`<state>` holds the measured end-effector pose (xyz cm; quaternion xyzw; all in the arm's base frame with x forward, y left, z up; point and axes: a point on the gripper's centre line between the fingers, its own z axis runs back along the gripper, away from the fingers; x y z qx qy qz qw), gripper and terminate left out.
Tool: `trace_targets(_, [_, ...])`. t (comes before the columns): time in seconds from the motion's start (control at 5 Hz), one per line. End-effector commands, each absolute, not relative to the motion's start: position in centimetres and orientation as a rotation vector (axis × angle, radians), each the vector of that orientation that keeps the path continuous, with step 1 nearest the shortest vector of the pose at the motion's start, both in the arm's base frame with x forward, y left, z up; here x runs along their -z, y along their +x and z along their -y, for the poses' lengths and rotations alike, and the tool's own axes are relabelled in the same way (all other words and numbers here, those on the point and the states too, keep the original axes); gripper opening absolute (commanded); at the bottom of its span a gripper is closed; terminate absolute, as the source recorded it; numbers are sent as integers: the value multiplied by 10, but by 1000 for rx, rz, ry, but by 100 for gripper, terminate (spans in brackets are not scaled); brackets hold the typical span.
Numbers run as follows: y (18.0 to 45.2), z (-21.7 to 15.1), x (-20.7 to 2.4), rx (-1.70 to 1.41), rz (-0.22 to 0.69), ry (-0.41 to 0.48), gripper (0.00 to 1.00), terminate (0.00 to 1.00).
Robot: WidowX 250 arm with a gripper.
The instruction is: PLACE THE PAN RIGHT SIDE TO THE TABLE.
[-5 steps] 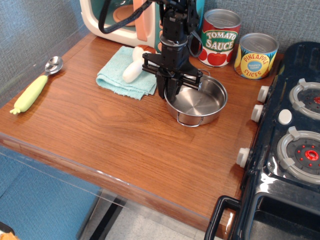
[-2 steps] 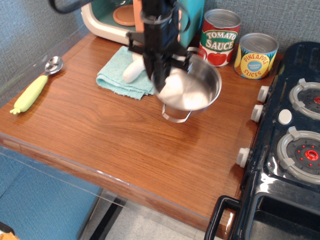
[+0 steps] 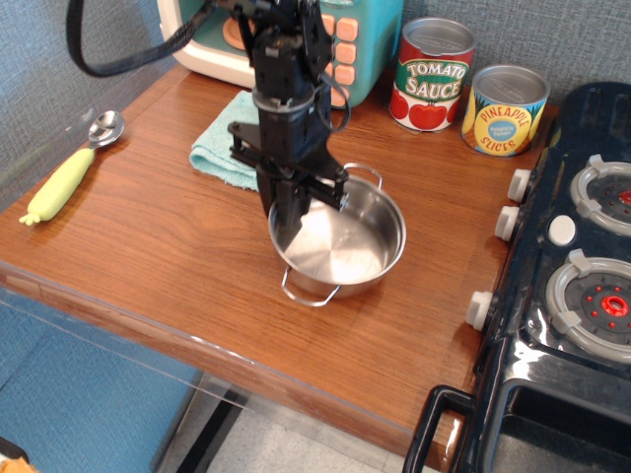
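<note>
The pan (image 3: 345,246) is a small shiny steel pot with two wire loop handles, near the middle of the brown wooden table (image 3: 168,246), toward its front. It looks tilted slightly and at or just above the tabletop. My black gripper (image 3: 294,209) comes down from above and is shut on the pan's left rim, one finger inside the pan and one outside.
A teal cloth (image 3: 229,146) lies behind the gripper, partly hidden by the arm. A tomato sauce can (image 3: 433,74) and a pineapple can (image 3: 504,108) stand at the back right. A black toy stove (image 3: 577,286) borders the right side. A yellow-handled spoon (image 3: 69,172) lies far left.
The gripper has carried the pan from the back of the table, near the cans, forward and left toward the front middle.
</note>
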<state>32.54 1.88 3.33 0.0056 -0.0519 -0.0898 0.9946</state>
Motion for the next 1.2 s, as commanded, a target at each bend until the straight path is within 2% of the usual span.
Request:
trace_targets(0.0, [318,-10,-47,245,139,38,0,0])
trace_targets(0.8, [295,-5,-45,344,132,44,0,0])
trace_targets(1.0, [293,-3,-47,375,165,78,100,0])
